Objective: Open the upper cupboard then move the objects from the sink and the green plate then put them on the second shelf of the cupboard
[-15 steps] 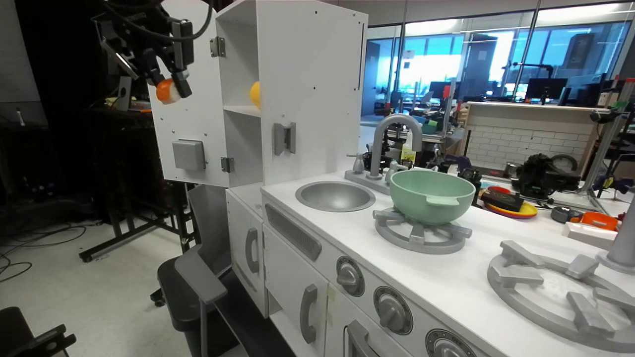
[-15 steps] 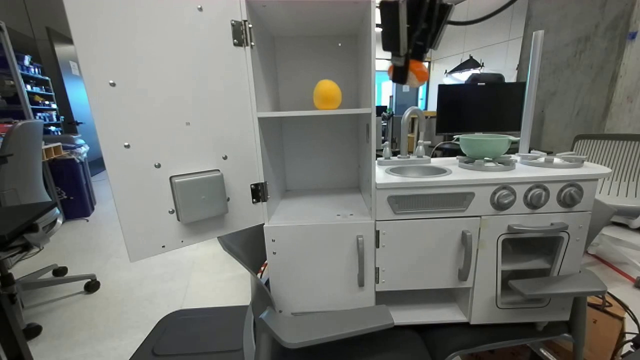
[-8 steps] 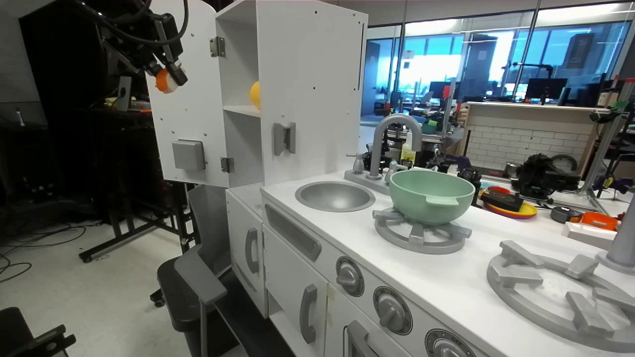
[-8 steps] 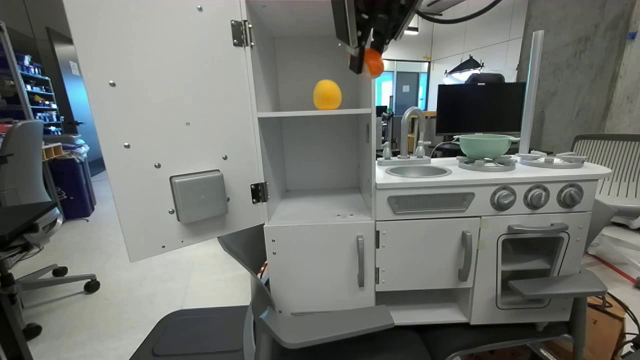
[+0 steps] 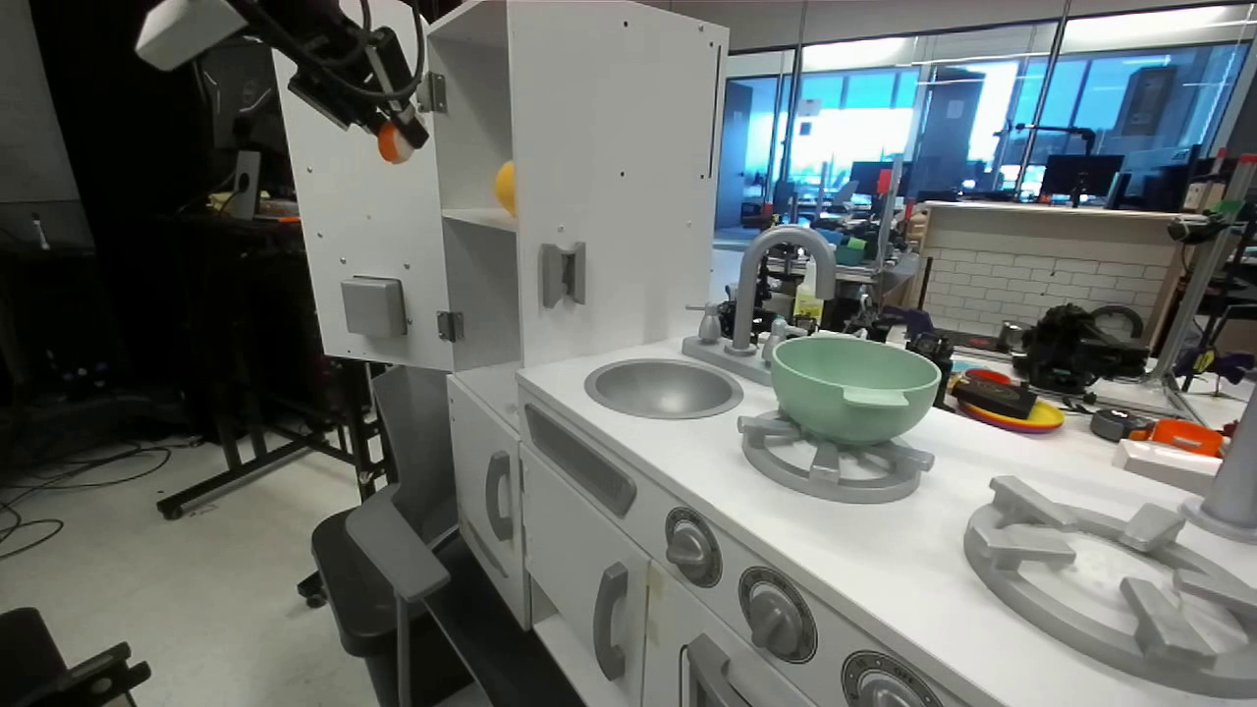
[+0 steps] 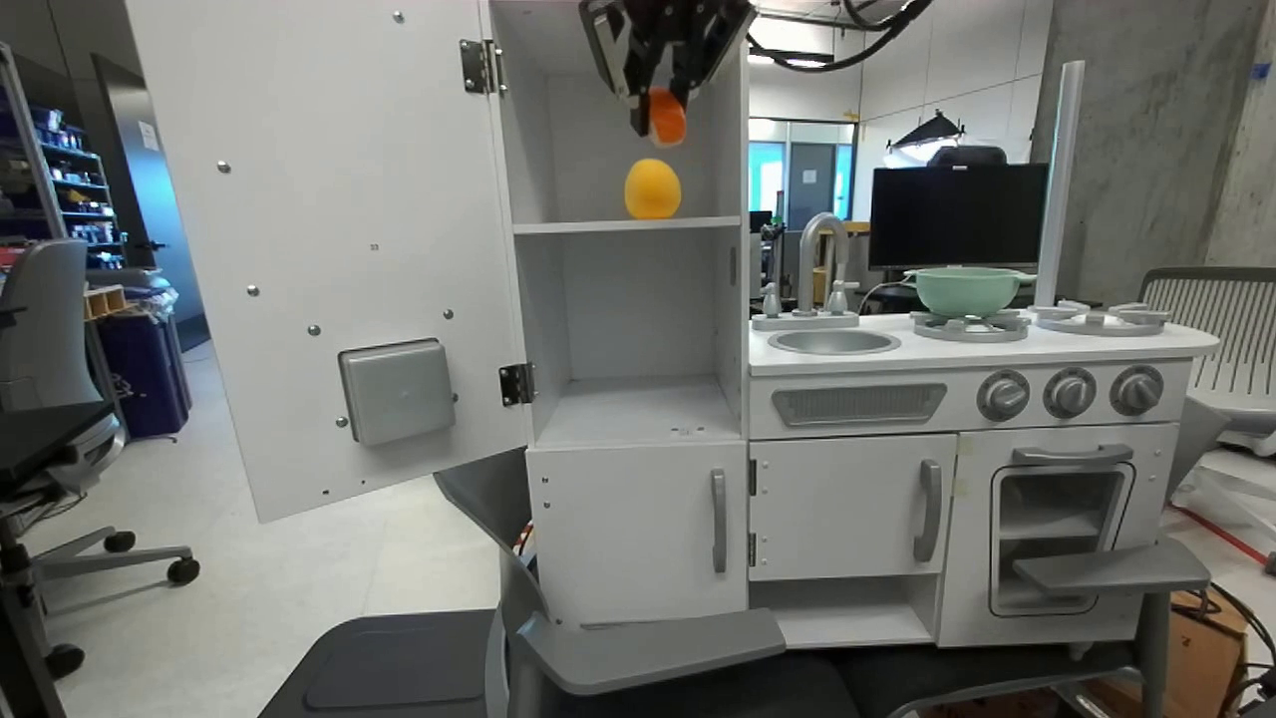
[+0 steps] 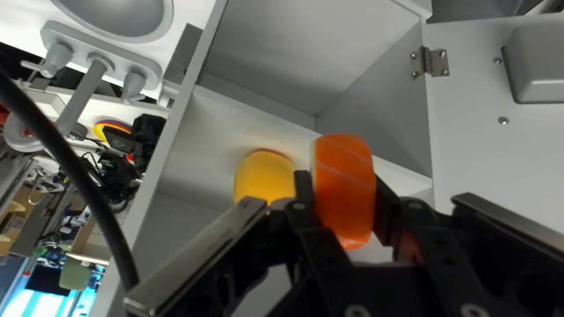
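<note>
The upper cupboard (image 6: 648,309) stands with its white door (image 6: 299,229) swung open. A yellow toy piece (image 6: 653,189) sits upright on its middle shelf (image 6: 578,228); it also shows in the wrist view (image 7: 263,174). My gripper (image 6: 658,112) is shut on an orange toy piece with a pale side (image 6: 668,118), held in front of the upper compartment, above shelf height. In the wrist view the orange piece (image 7: 344,185) is between both fingers, right of the yellow piece. The grey sink (image 5: 664,388) and mint-green bowl-like plate (image 5: 854,393) are on the counter; the bowl's bottom is hidden.
The cupboard's right side wall (image 5: 614,177) and open door bound the opening. A grey faucet (image 5: 786,241) rises behind the sink. The bowl stands on a burner ring (image 5: 835,481). Grey chairs (image 6: 648,648) stand in front. A black cable (image 7: 66,163) runs along the arm.
My gripper, holding the orange piece throughout, has moved from right of the cupboard to in front of its upper compartment, and nearer the opening. The yellow piece, door and bowl have not moved.
</note>
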Action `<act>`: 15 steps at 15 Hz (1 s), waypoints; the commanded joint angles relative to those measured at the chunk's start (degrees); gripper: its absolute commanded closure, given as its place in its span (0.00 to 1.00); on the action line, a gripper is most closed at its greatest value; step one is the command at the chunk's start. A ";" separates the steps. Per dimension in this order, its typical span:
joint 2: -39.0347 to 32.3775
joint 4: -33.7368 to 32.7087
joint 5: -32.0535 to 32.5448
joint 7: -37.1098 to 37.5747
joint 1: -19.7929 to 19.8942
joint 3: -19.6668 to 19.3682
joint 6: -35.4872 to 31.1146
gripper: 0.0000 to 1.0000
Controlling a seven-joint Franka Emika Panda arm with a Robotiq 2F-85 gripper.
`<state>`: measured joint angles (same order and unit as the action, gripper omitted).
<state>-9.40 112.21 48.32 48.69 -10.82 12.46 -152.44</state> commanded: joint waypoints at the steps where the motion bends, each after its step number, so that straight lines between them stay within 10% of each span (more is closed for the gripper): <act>1: -8.67 -10.69 7.56 7.49 -2.65 -1.17 2.44 0.92; 15: -30.44 -38.04 11.23 11.58 -8.04 -8.31 5.80 0.92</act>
<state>-35.29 81.96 61.49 61.85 -16.22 6.71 -148.83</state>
